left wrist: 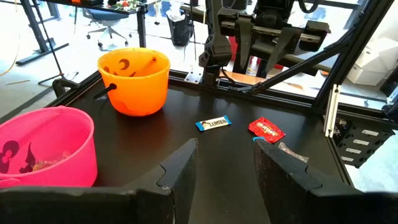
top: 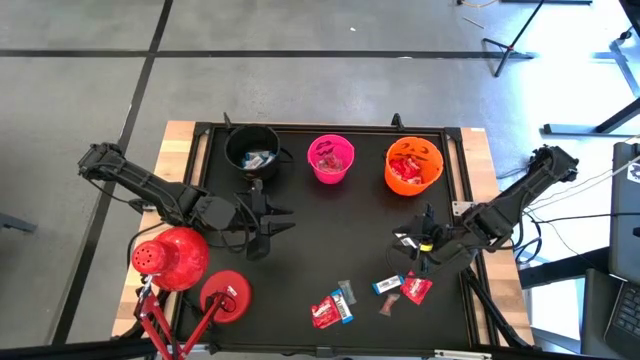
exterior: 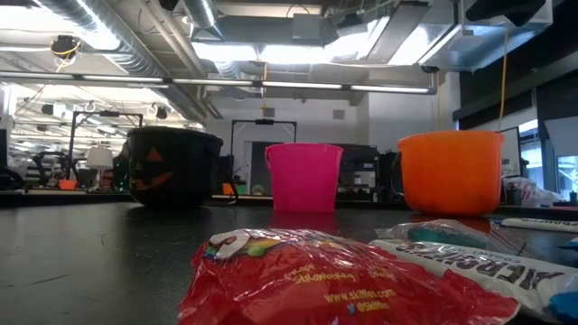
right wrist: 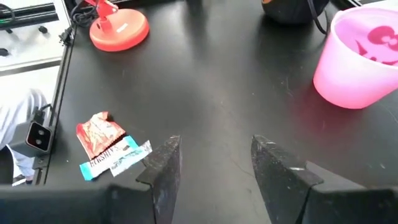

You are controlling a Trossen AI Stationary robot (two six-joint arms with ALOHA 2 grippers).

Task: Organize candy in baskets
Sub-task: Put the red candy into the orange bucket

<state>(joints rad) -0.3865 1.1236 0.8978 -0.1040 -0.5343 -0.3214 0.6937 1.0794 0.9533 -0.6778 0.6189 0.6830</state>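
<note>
Red candy (exterior: 307,275) in a crinkled wrapper fills the low view's foreground, with a white-and-blue bar (exterior: 479,257) lying against it on the black table (top: 330,240). From above, more wrapped pieces sit scattered toward the table's near edge: a red and blue-white pair (top: 331,311), a grey one (top: 347,292), a blue-white one (top: 387,286) and a red one (top: 416,289).

Along the far edge stand three baskets in a row, well apart from one another: a black cauldron (top: 252,150), a pink bucket (top: 331,159) and an orange pumpkin bucket (top: 413,166), each with sweets inside.

The left gripper (top: 268,222) hovers over bare table below the cauldron, fingers spread wide and empty. The right gripper (top: 412,247) hangs just above the loose candy on the right, also wide open and holding nothing.

A red lamp stands at the near left corner. Beyond the table lies grey concrete floor (top: 300,60) with dark seams; the low view shows ceiling ducts and strip lights (exterior: 289,45).
</note>
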